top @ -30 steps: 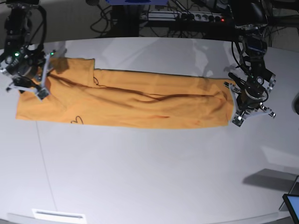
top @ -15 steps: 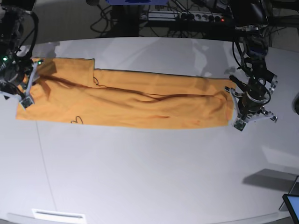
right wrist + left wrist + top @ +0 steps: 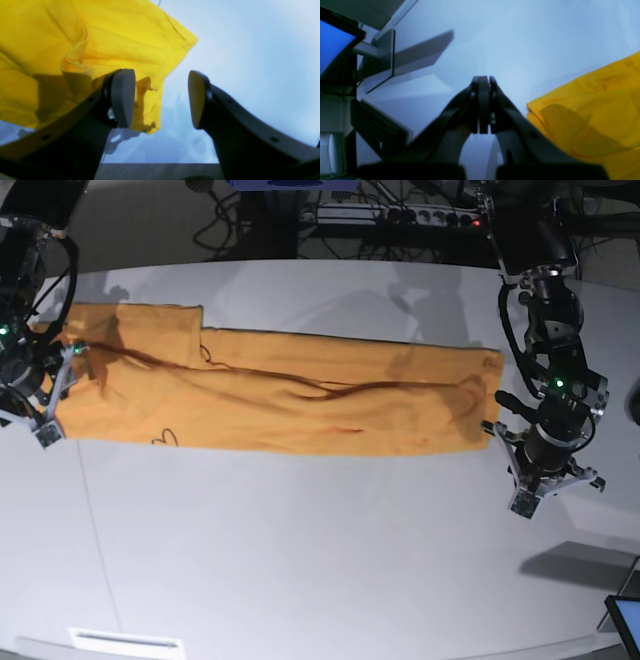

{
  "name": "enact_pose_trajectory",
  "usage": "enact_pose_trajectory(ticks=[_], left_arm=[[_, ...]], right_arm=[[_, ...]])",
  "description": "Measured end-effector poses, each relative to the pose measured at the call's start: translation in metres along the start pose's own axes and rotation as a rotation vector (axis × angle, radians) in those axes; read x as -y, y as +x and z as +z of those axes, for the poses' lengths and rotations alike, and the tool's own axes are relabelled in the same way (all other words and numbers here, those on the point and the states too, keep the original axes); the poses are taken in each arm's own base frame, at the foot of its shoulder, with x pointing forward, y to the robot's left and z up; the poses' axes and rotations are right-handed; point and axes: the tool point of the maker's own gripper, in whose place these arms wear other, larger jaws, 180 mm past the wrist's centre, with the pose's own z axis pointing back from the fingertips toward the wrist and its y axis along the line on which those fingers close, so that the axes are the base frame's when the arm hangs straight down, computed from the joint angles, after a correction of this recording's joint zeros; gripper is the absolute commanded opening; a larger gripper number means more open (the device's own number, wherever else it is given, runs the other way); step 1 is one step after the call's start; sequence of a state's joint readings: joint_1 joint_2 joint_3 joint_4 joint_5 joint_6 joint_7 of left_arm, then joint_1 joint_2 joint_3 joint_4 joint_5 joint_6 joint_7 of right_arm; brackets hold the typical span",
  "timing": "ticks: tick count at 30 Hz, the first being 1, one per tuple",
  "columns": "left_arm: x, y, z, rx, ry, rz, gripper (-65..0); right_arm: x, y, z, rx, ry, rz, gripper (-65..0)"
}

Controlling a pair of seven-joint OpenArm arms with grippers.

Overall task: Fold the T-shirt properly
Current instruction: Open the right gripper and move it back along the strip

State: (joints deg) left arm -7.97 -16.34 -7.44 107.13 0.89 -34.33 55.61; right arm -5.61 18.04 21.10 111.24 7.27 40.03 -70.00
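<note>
The orange-yellow T-shirt (image 3: 280,395) lies flat on the white table (image 3: 300,550) as a long band folded lengthwise, running left to right. My left gripper (image 3: 550,480), on the right in the base view, is shut and empty. It hovers just off the shirt's right end, toward the front. In the left wrist view its fingertips (image 3: 483,83) are pressed together, with the shirt (image 3: 595,112) off to their right. My right gripper (image 3: 38,402) is open at the shirt's left end. In the right wrist view (image 3: 160,97) one finger (image 3: 123,97) overlaps the shirt's edge (image 3: 100,45).
A monitor with a blue screen (image 3: 332,47) and a keyboard (image 3: 377,127) stand beyond the table's right front; the screen corner also shows in the base view (image 3: 625,620). A power strip (image 3: 400,218) and cables lie behind the table. A white label (image 3: 125,642) sits at the front edge.
My left gripper has moved off the shirt's right end toward the front of the table. My right gripper has moved left and forward along the shirt's left end.
</note>
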Motion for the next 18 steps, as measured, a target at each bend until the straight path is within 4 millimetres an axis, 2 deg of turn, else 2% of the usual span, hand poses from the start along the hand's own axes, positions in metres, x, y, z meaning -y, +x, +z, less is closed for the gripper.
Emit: enact_pose_trajectory(ticks=[3,8,13,18], left_arm=[[-0.002,0.005,-0.002,0.014,-0.001,0.01,-65.0],[0.009,-0.012,-0.012,-0.034,-0.041,0.026,-65.0],[0.014,-0.016,-0.015,-0.045,-0.056,0.043,-65.0],[0.013,-0.018,-0.016,-0.051,-0.053,0.042,-65.0]], right_arm=[[0.001,0.0,0.0,-0.001,-0.003,0.0,-32.6],[0.008,0.019,0.001,0.045,-0.018,-0.008,-32.6],[-0.013,0.038,-0.002,0.068,0.029,0.068,-32.6],[-0.037,0.048,-0.005,0.086,0.081,0.094,-32.6]])
